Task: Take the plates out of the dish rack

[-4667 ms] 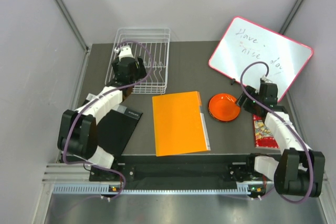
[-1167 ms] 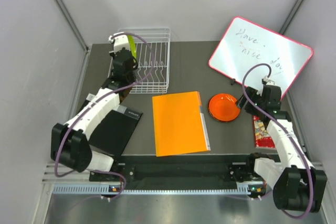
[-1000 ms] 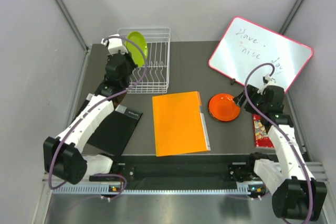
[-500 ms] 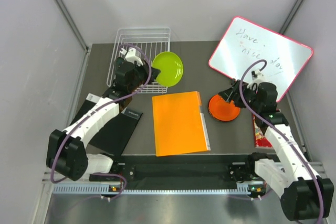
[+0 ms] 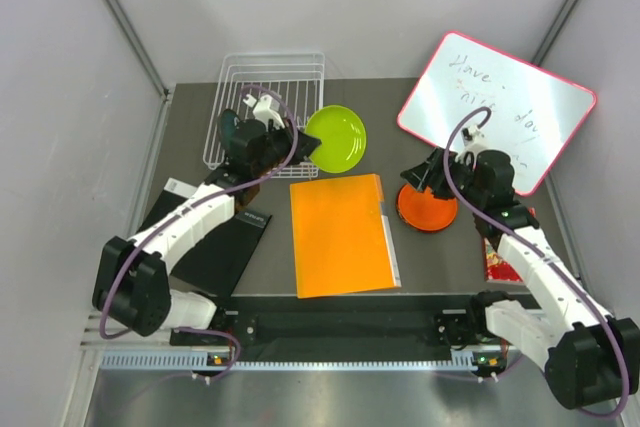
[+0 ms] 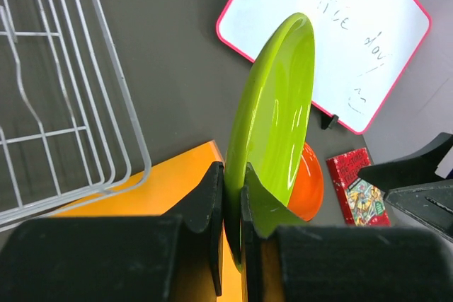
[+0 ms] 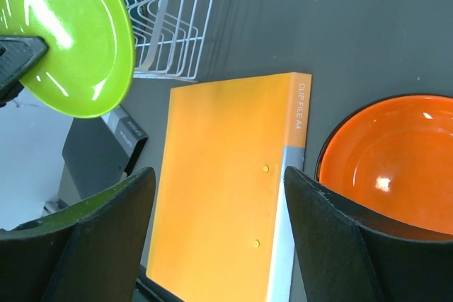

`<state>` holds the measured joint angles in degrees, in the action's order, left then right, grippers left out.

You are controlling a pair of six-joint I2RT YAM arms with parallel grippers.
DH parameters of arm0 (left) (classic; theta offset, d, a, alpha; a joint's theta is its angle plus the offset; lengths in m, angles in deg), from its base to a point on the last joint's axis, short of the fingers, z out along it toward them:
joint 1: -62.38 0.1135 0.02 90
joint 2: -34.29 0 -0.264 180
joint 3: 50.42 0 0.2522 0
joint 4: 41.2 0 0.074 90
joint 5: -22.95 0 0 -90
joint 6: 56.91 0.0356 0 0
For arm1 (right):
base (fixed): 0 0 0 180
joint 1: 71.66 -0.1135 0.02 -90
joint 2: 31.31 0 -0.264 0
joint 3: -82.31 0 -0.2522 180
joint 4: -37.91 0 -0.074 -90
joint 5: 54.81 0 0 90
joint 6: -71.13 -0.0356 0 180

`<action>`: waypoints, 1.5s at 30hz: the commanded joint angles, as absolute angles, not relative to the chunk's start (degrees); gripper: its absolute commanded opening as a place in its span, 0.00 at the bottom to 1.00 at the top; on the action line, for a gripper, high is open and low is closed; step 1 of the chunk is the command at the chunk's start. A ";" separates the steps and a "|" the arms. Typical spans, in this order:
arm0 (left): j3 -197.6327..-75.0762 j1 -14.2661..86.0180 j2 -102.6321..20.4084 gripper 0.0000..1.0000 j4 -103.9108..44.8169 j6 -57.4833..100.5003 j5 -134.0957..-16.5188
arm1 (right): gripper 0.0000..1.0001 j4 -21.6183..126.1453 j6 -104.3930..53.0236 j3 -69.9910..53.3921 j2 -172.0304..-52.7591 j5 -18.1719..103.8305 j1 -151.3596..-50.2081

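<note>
My left gripper (image 5: 300, 143) (image 6: 233, 182) is shut on the rim of the lime green plate (image 5: 336, 138) (image 6: 279, 125) and holds it in the air just right of the white wire dish rack (image 5: 268, 77) (image 6: 64, 104), beyond the orange folder's far edge. A dark teal plate shows in the left part of the rack, partly hidden by the left arm. The orange plate (image 5: 427, 205) (image 7: 389, 167) lies flat on the table right of the folder. My right gripper (image 5: 424, 175) (image 7: 218, 175) hovers open at that plate's far left edge, with nothing between its fingers. In the right wrist view the green plate (image 7: 74, 40) appears at the upper left.
An orange folder (image 5: 342, 234) (image 7: 226, 182) lies mid-table. The pink-framed whiteboard (image 5: 495, 107) (image 6: 333, 26) leans at the back right. A red book (image 5: 500, 252) (image 6: 357, 185) sits by the right arm, and a black folder (image 5: 215, 242) lies at the front left.
The left arm lifted the green plate out of the rack and swung it right, past the rack's edge. The right arm reached left and forward over the orange plate.
</note>
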<state>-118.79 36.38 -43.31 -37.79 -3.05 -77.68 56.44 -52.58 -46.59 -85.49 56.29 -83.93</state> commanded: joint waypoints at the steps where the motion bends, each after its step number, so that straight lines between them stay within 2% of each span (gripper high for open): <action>1: -119.29 35.92 -44.45 0.00 -44.58 -4.88 -80.05 | 0.73 52.11 -53.67 -43.85 -86.07 57.33 -84.93; 11: -119.73 35.22 -49.11 0.00 -50.20 -10.41 -87.78 | 0.74 46.49 -56.40 -46.75 -83.17 57.95 -86.16; 19: -120.52 31.27 -52.71 0.00 -53.54 -12.96 -88.67 | 0.74 40.95 -58.24 -47.63 -86.15 59.36 -87.12; 26: -121.40 26.79 -54.65 0.00 -55.74 -14.63 -89.55 | 0.70 37.17 -59.12 -49.30 -89.93 58.13 -87.57; 27: -121.23 26.52 -54.65 0.00 -56.09 -14.81 -89.63 | 0.64 37.34 -58.86 -49.30 -90.11 57.78 -87.65; 31: -120.96 25.99 -54.30 0.00 -56.54 -14.90 -89.46 | 0.61 37.78 -58.42 -49.74 -91.25 56.90 -87.57; 34: -121.14 25.99 -53.95 0.00 -56.53 -14.55 -89.81 | 0.44 37.78 -58.25 -50.27 -91.52 56.63 -87.65; 35: -121.23 25.99 -53.86 0.00 -56.54 -14.46 -89.90 | 0.21 37.61 -58.16 -50.36 -91.61 56.81 -87.57; 37: -121.14 25.99 -53.95 0.00 -56.36 -14.11 -89.63 | 0.03 37.69 -58.16 -50.36 -91.08 56.81 -87.57; 39: -120.79 25.99 -54.04 0.00 -55.83 -13.58 -89.28 | 0.00 39.35 -57.81 -50.54 -90.12 55.33 -87.48; 40: -120.70 26.08 -54.04 0.05 -55.57 -12.89 -89.02 | 0.00 40.76 -57.46 -50.45 -88.55 53.92 -87.48; 41: -120.35 26.08 -53.77 0.15 -55.22 -12.18 -88.32 | 0.00 42.60 -56.76 -50.01 -87.57 52.08 -87.13; 42: -120.00 26.08 -52.99 0.34 -54.43 -11.31 -86.14 | 0.00 47.05 -56.32 -49.75 -85.74 48.50 -86.95; 45: -120.26 26.08 -50.53 0.64 -49.25 -6.30 -81.21 | 0.00 56.71 -53.68 -48.08 -83.01 42.16 -85.02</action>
<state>-118.82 26.45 -55.20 -50.12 -12.47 -87.86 44.07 -59.05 -50.11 -86.86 54.28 -87.10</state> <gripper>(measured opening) 0.496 0.053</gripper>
